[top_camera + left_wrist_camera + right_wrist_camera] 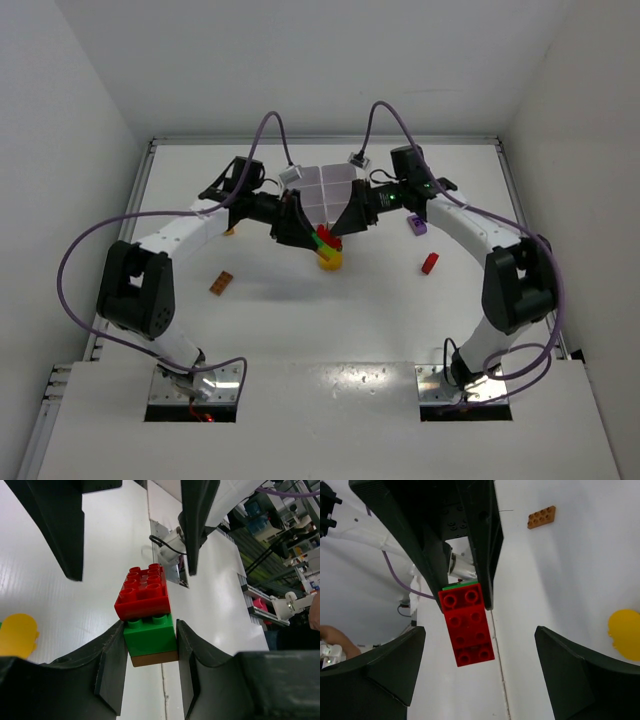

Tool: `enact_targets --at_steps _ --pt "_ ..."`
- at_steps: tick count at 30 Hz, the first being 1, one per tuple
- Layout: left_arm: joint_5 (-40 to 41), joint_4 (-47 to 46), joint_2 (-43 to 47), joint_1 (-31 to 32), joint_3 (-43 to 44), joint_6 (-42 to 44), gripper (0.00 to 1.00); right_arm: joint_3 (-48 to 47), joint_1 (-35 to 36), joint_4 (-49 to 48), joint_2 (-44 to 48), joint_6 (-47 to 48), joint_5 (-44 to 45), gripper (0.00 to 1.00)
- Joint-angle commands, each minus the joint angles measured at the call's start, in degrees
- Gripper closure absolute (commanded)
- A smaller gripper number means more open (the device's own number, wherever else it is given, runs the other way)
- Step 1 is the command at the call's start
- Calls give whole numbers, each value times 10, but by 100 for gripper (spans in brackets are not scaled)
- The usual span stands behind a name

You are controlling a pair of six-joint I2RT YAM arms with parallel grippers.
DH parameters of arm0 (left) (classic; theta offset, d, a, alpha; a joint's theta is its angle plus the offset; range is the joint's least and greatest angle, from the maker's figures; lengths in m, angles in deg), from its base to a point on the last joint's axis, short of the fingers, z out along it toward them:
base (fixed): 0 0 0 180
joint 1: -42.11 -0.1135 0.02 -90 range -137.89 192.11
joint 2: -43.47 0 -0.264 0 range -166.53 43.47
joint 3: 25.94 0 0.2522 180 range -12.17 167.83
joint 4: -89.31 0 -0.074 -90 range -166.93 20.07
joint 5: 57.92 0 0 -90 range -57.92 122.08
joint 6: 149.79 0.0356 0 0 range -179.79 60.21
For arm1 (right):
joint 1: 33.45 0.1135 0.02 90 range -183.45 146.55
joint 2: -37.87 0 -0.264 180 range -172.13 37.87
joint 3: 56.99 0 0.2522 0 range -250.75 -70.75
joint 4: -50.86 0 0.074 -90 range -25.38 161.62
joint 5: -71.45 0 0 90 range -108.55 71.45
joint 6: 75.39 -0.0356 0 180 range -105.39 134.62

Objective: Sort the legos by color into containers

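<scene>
Lego clump (148,615), red on green on orange, is clamped by the left gripper (150,632); the fingers of the right gripper (480,640) are held wide apart.

A brick stack (324,239) just before the tray (322,187), a loose brick (221,283) well left of both.

The overhead camera looks steeply down from the near edge over the whole white worktop (300,330). Both wrist cameras sit close, facing each other, sharing the red-and-green plastic brick stack (148,617).
</scene>
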Motion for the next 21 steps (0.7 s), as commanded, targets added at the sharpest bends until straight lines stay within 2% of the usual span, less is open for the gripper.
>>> enact_targets --at_steps 1,2,4,6,7,9,13,16,21 --pt "-29 -12 -6 6 30 23 100 -28 15 -30 2 0 -36 9" --pt "-29 -12 -11 11 35 23 100 -28 21 -36 -3 0 -36 9" --pt "-29 -12 -16 11 35 23 100 -28 26 -36 -3 0 -36 16" --pt "-29 -7 -16 11 40 23 100 -28 32 -36 -3 0 -41 27" --pt "-29 -7 -16 11 40 23 100 -28 32 -36 -3 0 -41 37" --pt "-29 -7 -16 11 40 23 100 -23 32 -36 -3 0 -46 46" --pt "-29 -7 -22 11 40 23 100 -12 26 -42 2 0 -47 83" --pt "-24 -7 -22 11 34 28 100 -1 5 -42 13 0 -33 98" --pt "-13 -2 -9 6 16 33 100 10 -74 -31 35 0 -22 100"
